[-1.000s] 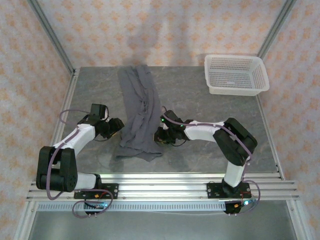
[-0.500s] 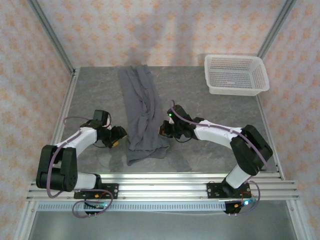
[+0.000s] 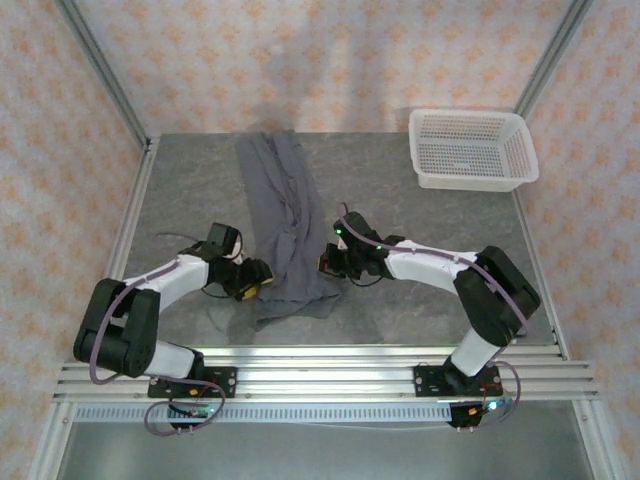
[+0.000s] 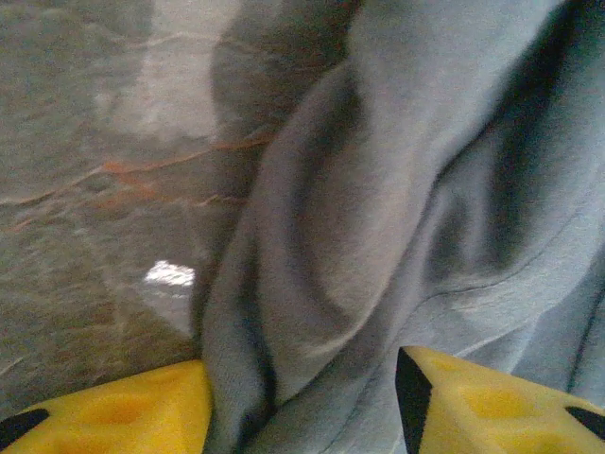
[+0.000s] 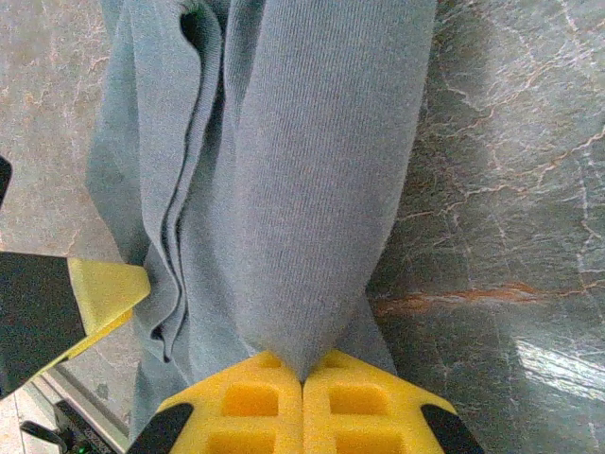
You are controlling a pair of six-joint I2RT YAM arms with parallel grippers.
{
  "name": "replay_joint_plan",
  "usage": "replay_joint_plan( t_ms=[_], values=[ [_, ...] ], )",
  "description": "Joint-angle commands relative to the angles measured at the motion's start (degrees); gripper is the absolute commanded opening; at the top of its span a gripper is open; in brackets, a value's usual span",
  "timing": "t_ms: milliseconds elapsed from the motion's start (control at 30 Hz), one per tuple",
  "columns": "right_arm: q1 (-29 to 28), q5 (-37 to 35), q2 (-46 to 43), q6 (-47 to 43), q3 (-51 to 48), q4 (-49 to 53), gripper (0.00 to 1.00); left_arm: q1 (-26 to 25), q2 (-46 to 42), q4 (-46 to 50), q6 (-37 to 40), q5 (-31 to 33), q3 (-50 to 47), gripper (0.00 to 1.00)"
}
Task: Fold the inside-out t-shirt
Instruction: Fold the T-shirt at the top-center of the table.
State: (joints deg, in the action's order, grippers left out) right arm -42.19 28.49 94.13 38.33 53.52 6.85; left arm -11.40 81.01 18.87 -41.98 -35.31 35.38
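Slate-grey soft inside-out t-shirt [image 3: 285, 225] lies bunched mid-way across the grey marbled worktop [image 3: 400, 210], near end clenched by the yellow-padded right pincer [image 5: 302, 378], left pincer [image 4: 302, 402] released astride it, likely mid-grasp; next, pinch with the left and fold the near end toward the far end

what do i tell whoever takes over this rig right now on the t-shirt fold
Right end effector: shut, pinching the t-shirt at its right edge, toward the near end.
Left end effector: open, fingers astride a fold at the t-shirt's left edge, not closed on it.
The t-shirt lies bunched in a long strip on the table, running away from the arms; the white basket stands far right, apart.
Done: gathered lengthwise into a narrow, layered strip. Left: grip with the left, then fold the near end toward the back.
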Motion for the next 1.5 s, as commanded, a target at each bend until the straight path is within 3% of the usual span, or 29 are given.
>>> replay_joint_plan(
  t_ms=[0,167,367,567,767,933,1100,1233,1333,1467],
  values=[
    [0.0,-0.8,0.0,-0.2,0.5,1.5,0.0,-1.3,1.2,-4.8,-1.4,-2.0,-0.9,0.5],
    [0.0,-1.5,0.4,0.1,0.6,1.7,0.0,-2.2,1.9,-6.0,-1.0,-6.1,-0.9,0.34],
    [0.6,-5.7,-0.4,1.2,0.0,4.7,0.0,-2.8,0.5,-5.6,-0.9,-7.5,-0.8,0.01],
    [0.2,-11.3,-11.0,-2.8,-3.2,12.7,0.0,-5.7,-6.7,8.6,6.8,-5.8,1.5,0.0],
    [-0.1,-8.4,-19.9,-4.0,-10.4,13.0,0.0,-7.9,-18.3,3.5,-1.8,-5.4,-3.4,0.0],
    [-0.1,-5.9,-20.4,-6.3,-7.4,12.3,0.0,-10.7,-22.8,5.3,-3.9,-1.4,-1.2,0.0],
    [1.7,-10.8,-15.6,-9.6,3.4,12.5,0.0,-10.5,-23.4,8.4,-4.4,9.4,7.4,0.0],
    [4.3,-11.0,-6.2,-13.4,14.6,10.6,0.0,-8.0,-18.1,10.4,-2.3,18.8,15.2,0.0],
    [6.2,-13.3,2.0,-16.4,24.7,11.3,0.0,-3.6,-12.4,7.9,-2.3,20.7,19.1,0.0],
    [9.6,-10.9,11.5,-16.7,35.9,10.3,0.0,2.3,-5.1,-0.2,-1.5,18.1,22.9,0.0]
  ],
)
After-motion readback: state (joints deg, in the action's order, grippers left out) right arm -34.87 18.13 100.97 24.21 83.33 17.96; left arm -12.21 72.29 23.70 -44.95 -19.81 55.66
